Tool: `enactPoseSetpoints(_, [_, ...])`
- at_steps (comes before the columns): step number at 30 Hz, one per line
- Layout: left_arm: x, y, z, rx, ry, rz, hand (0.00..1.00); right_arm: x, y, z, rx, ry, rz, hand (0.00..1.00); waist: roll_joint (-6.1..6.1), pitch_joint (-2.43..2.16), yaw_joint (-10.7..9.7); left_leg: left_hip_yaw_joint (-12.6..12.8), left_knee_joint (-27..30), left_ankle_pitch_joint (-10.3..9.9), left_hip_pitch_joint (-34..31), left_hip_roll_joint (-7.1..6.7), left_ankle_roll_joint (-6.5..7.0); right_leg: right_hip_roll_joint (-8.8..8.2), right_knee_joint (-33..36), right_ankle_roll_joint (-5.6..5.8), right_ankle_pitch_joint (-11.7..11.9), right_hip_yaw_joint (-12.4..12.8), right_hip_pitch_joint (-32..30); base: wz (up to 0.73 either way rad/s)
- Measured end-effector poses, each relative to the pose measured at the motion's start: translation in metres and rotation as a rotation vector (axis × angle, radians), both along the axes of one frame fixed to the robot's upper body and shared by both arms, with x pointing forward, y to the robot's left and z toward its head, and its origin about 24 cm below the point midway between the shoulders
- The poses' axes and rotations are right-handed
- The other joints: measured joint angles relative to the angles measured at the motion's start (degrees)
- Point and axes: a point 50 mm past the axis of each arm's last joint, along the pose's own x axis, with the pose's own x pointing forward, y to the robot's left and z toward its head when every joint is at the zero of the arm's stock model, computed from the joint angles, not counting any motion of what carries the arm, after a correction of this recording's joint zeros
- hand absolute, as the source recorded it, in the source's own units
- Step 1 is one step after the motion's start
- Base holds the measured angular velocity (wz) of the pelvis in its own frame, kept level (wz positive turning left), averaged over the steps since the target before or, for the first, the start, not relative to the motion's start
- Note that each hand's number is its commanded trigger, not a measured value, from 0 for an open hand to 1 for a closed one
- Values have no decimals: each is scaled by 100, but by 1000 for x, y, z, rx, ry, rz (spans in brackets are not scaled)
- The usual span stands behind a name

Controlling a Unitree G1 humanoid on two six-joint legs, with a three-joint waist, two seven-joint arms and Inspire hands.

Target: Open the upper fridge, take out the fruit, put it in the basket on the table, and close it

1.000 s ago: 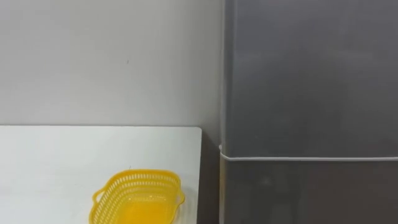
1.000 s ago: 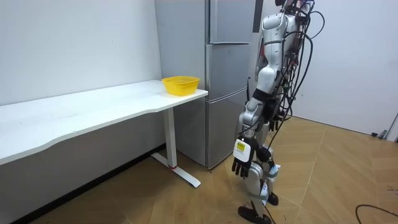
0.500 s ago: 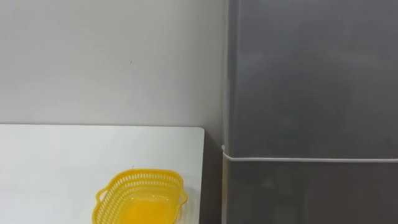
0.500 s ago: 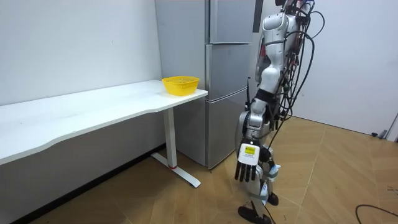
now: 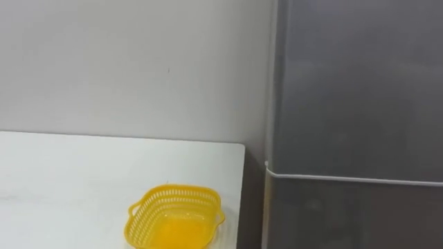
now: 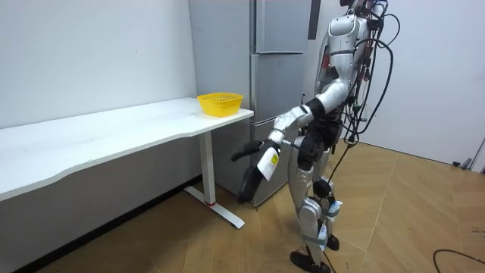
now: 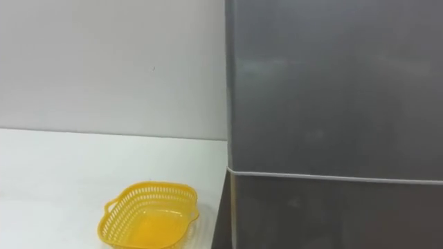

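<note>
Step in hand: approach. Upper fridge door (image 5: 353, 83) shut, not yet opened; item to fetch presumably behind it, unseen. Stood before fridge, worktop (image 5: 69, 173) with empty yellow basket (image 5: 176, 218) to left. Left hand (image 6: 244, 154) held out toward lower door (image 5: 353, 214), apparently flat, empty, touching nothing. Right hand (image 6: 248, 184), probably the dark blur beneath: open. Next: reach higher, catch door edge, pull.

Robot standing upright, left arm stretched forward and slightly downward, left robot hand (image 6: 260, 159) at hip height
</note>
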Motion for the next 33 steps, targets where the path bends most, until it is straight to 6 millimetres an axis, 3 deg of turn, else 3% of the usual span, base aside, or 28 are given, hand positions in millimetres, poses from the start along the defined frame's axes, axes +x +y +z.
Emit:
enactPoseSetpoints(5, [23, 8, 51, 178, -170, 87, 0, 5, -1, 1, -6, -32, 9, 0, 5, -4, 3, -13, -24, 0, 31, 4, 0, 3, 1, 3, 4, 2, 17, -2])
enactPoseSetpoints(10, [34, 7, 84, 323, -241, 101, 0, 3, 0, 1, -4, -35, 13, 0, 13, 4, 8, -30, -24, 0, 45, 3, 0, 1, 26, 3, 4, 11, 10, -1])
enactPoseSetpoints(15, [42, 4, 129, 571, -330, 56, 0, -3, 0, 1, -1, -26, 29, 0, 10, 18, 19, -54, -15, 0, 29, -6, 0, -7, 15, 4, 5, 1, 3, 1])
enactPoseSetpoints(20, [51, -3, 192, 819, -539, -58, 0, -13, 4, 0, 35, 2, 14, 0, 27, 41, -15, -76, 22, 0, -21, -8, 0, -8, -32, 4, 2, -5, -5, 4])
enactPoseSetpoints(23, [52, -15, 216, 885, -658, -154, 0, -14, 6, -1, 69, 15, 19, 0, 43, 56, -68, -107, 26, 0, -34, -13, 0, -10, -31, 5, 2, -17, -10, 2])
enactPoseSetpoints(29, [70, -40, 228, 901, -776, -410, 0, -8, 7, -2, 110, 9, 28, 0, 81, 68, -270, -122, 27, 7, -138, -11, 11, -7, -24, 3, 5, -63, -96, 4])
enactPoseSetpoints(33, [88, -59, 235, 862, -874, -584, 0, -3, 8, -2, 126, 12, 56, 0, 21, 81, -376, -133, 20, 8, -129, -6, 11, -2, -7, -2, 8, -43, -91, -5])
